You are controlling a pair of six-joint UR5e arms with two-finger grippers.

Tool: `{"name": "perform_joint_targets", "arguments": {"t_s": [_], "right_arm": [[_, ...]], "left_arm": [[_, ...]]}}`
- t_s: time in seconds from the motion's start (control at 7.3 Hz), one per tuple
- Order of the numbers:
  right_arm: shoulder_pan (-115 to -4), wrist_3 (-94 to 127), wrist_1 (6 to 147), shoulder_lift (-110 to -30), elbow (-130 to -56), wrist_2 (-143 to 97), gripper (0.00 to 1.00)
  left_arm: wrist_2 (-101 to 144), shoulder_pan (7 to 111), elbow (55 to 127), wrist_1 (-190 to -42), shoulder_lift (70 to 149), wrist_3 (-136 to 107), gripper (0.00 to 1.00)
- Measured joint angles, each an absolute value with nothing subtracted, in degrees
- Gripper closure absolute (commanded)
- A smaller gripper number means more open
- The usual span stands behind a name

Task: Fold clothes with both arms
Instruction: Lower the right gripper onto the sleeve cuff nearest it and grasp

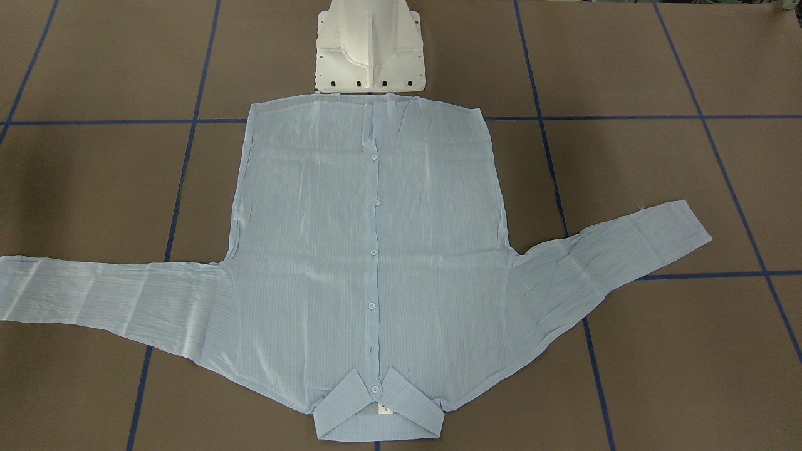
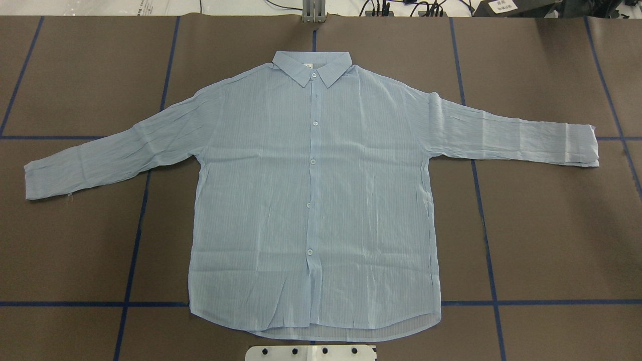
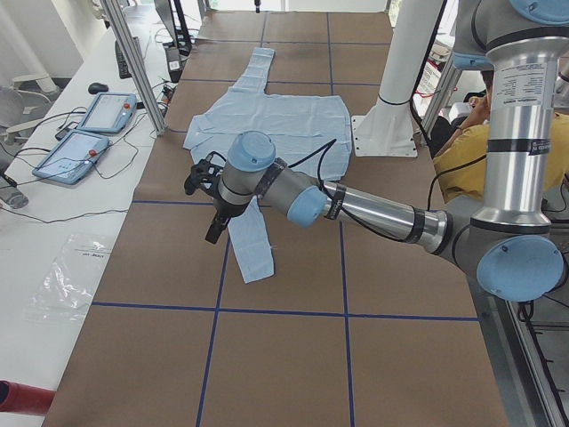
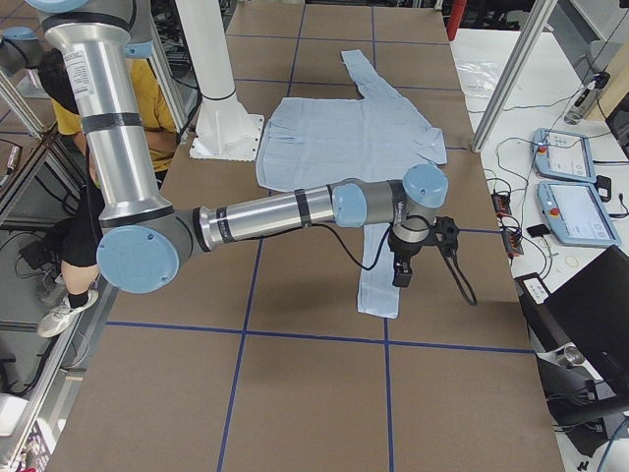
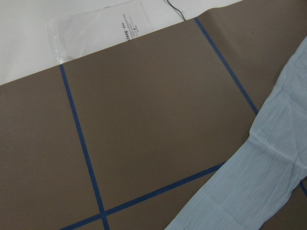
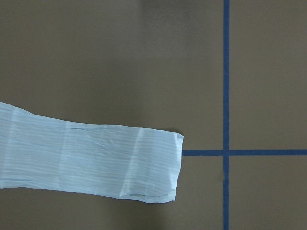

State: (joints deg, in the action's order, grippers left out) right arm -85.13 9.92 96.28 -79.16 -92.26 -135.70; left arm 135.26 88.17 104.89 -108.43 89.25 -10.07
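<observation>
A pale blue striped shirt lies flat, buttoned and front up in the middle of the brown-covered table. Its pointed collar is on the side away from the robot, and its hem stops just short of the white pedestal base.

Both sleeves are spread wide. The sleeve on the robot's left slants back toward the robot's side. The sleeve on the robot's right runs out almost straight, its cuff ending just beside a crossing of the blue tape lines that grid the table.

In the side view from the robot's left, the left arm stretches out above the table. The left gripper points down beside the near sleeve. From the opposite end, the right arm is posed the same way, with the right gripper hanging by the edge of the other sleeve. Both grippers show only in these side views, so it cannot be told whether either pair of jaws is open or closed.

A clear plastic bag and two handheld control tablets lie on the white bench alongside the table. A person in a yellow top sits behind the pedestal.
</observation>
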Motion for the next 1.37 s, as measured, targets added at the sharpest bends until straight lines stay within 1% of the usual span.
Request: {"name": "perform_joint_targets", "arguments": {"t_s": [0.41, 0.68, 0.96, 1.1, 1.37], "right_arm": [[-87.0, 9.6, 96.1, -84.0, -95.2, -136.6, 0.00], [-85.6, 9.9, 96.1, -85.0, -96.0, -136.6, 0.00], [-82.4, 9.9, 96.0, -85.0, -96.1, -136.6, 0.00], [-79.3, 10.0, 95.1, -84.7, -95.3, -136.4, 0.00], [-74.7, 13.9, 85.4, -84.3, -89.1, -136.2, 0.01]], "left_arm": [[132.8, 88.0, 104.0, -105.9, 86.5, -11.3, 0.00], [131.9, 88.0, 101.3, -105.8, 85.7, -11.8, 0.00], [132.9, 87.9, 101.3, -105.9, 85.9, -12.0, 0.00], [134.1, 87.9, 101.6, -106.0, 86.0, -12.2, 0.00], [135.5, 87.8, 102.3, -106.3, 86.1, -12.3, 0.00]]}}
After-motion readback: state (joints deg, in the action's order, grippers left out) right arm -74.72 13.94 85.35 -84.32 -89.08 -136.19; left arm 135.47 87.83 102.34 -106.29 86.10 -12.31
